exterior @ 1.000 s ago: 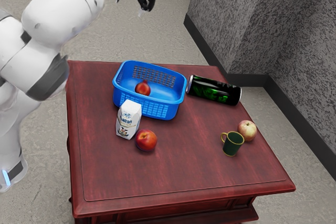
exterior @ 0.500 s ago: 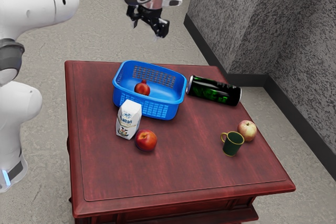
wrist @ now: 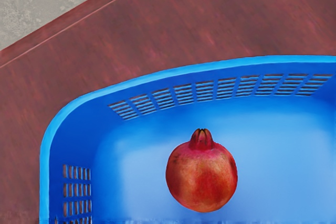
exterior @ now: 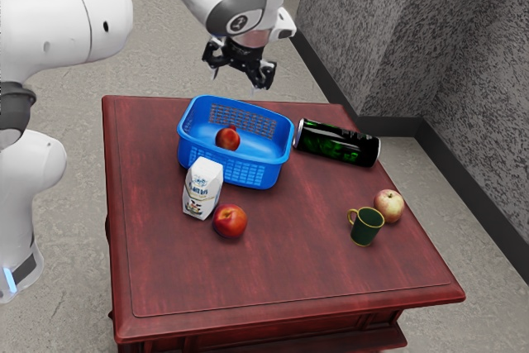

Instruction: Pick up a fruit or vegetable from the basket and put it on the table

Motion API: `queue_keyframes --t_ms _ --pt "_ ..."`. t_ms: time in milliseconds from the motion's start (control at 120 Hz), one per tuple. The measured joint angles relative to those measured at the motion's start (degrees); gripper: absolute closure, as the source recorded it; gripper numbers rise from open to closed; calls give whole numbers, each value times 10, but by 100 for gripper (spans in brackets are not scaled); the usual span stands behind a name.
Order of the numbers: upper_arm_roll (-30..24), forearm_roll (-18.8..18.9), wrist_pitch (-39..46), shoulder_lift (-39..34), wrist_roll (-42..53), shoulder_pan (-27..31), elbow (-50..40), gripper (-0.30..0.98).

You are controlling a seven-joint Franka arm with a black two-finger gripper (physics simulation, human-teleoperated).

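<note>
My gripper (exterior: 239, 74) hangs in the air above the far side of the blue basket (exterior: 263, 174), its two fingers spread wide with nothing between them. Inside the basket lies a red pomegranate (exterior: 227, 139), lower than the gripper and apart from it. In the wrist view the pomegranate (wrist: 201, 174) rests on the floor of the basket (wrist: 273, 135), its crown showing clearly. The basket stands on the dark red table (exterior: 289, 262).
Close by the basket's near side are a white carton (exterior: 202, 188) and a red-orange peach (exterior: 230, 221). A black-green can (exterior: 337, 143) lies beside the basket; a green mug (exterior: 366, 226) and an apple (exterior: 388, 205) stand toward the exterior view's right.
From above the table's far edge, my hand has come down and toward the exterior view's right, closer to the basket. The pomegranate has shifted or rolled slightly inside the basket.
</note>
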Motion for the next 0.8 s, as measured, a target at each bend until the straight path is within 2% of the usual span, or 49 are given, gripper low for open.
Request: queue_keyframes --t_ms 267,800 --pt "-8 -11 6 44 -41 -7 -25 2" --pt "-38 3 142 99 -87 1 -95 2"
